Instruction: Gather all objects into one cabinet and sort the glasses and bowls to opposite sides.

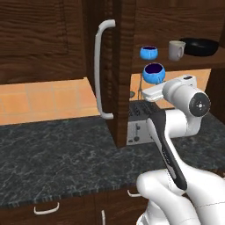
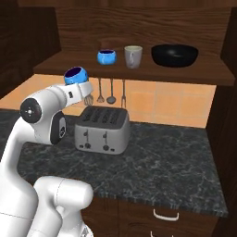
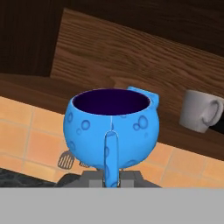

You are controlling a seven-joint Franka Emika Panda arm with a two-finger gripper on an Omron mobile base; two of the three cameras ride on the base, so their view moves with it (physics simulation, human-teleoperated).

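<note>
between my gripper's (image 3: 111,177) closed jaws sits a blue mug (image 3: 111,127), pinched by its handle. ahead and above, the cabinet shelf (image 2: 134,71) holds another blue mug (image 2: 106,57); i'd lift level, clearing the shelf edge.

Light was soft and even, rendered, no hard glare anywhere. The orange tiles (image 1: 48,101) left of the cabinet door (image 1: 118,70) glowed brightest; the wood above them stayed dim. A dull sheen sat on the toaster (image 2: 102,131). Beneath the shelf (image 2: 134,73) the shade was faint. Up close, the blue mug (image 3: 111,131) looked sharp, edges slightly jagged.
</note>
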